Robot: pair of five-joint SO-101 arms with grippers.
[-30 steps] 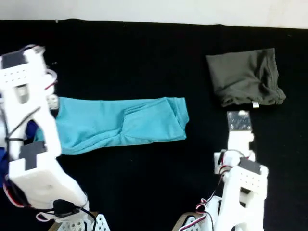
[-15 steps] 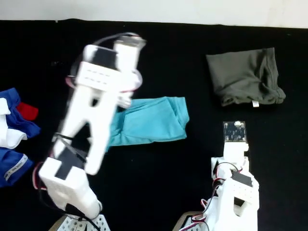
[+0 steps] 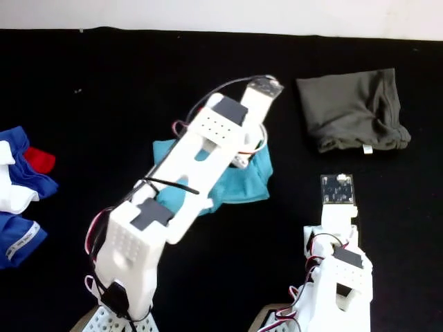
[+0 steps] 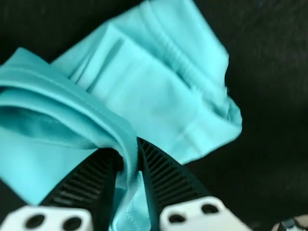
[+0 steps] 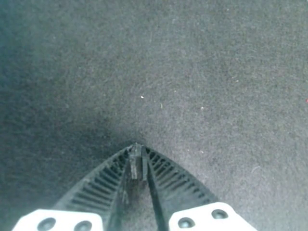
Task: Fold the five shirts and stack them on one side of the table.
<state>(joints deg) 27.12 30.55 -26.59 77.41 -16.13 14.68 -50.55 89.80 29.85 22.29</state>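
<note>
**Q:** High view: where does the work lie?
**A:** The teal shirt (image 3: 246, 183) lies mid-table, partly folded, with the left arm (image 3: 208, 142) stretched over it. A grey shirt (image 3: 353, 111), folded, sits at the far right of the table (image 3: 138, 76). A pile (image 3: 21, 187) of blue, red and white cloth lies at the left edge, well apart. The right arm (image 3: 339, 263) stands near the front, to the right of the teal shirt and short of the grey one.

**Q:** Left wrist view: what does the gripper do?
**A:** The left gripper (image 4: 129, 149) pinches a doubled edge of the teal shirt between its ribbed jaws. The cloth rises from the grip as a ridge, with a flatter layer spread beyond it.

**Q:** Right wrist view?
**A:** The right gripper (image 5: 137, 159) is pressed together on nothing, its tips over bare table.

**Q:** How will the shirt handle?
**A:** It is probably light and limp, with no stiffness. It will likely drape and sag from any hold, and a layer may slip out of a thin pinch. The best hold appears to be a hem or fold edge near a corner, with all layers taken together, so that the rest trails flat. The matt table surface may drag on the cloth.
</note>
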